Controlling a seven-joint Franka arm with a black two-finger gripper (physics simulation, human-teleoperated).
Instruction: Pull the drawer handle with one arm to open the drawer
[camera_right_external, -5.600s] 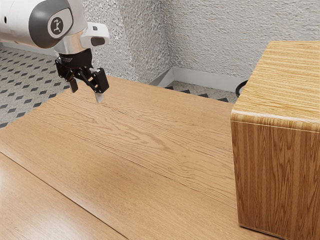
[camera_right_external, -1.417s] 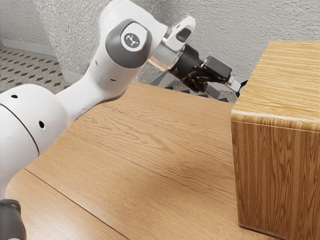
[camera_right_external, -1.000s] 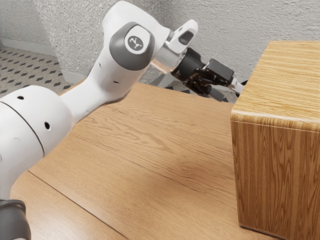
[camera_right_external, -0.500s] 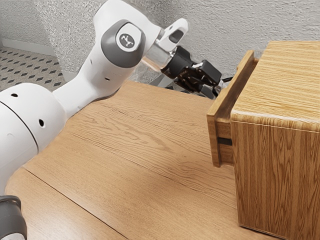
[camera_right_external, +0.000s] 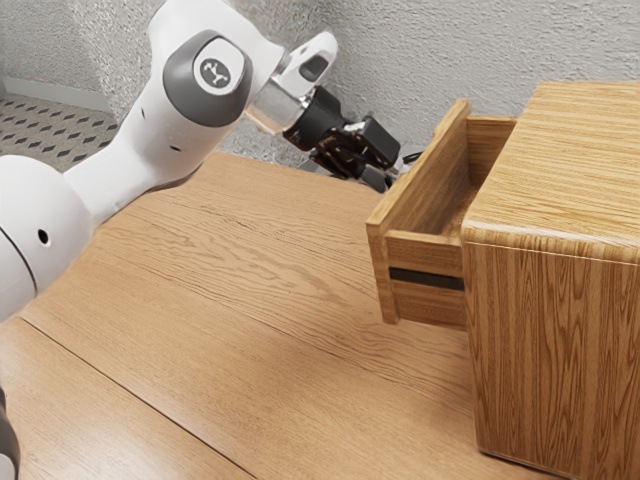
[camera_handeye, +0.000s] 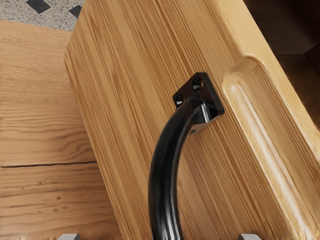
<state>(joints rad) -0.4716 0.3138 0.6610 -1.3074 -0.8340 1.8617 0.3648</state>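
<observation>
Drawer (camera_right_external: 425, 195) stands pulled out at the exterior view's centre right, gripper (camera_right_external: 385, 174) spread open astride its black handle (camera_handeye: 172, 165), fingertips (camera_handeye: 248, 236) clear of it.

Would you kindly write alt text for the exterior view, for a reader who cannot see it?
A white robot arm reaches from the exterior view's left, its black end effector at the front of a light wooden drawer that stands partly open from a matching wooden cabinet. The cabinet stands on a wood-grain tabletop.
</observation>
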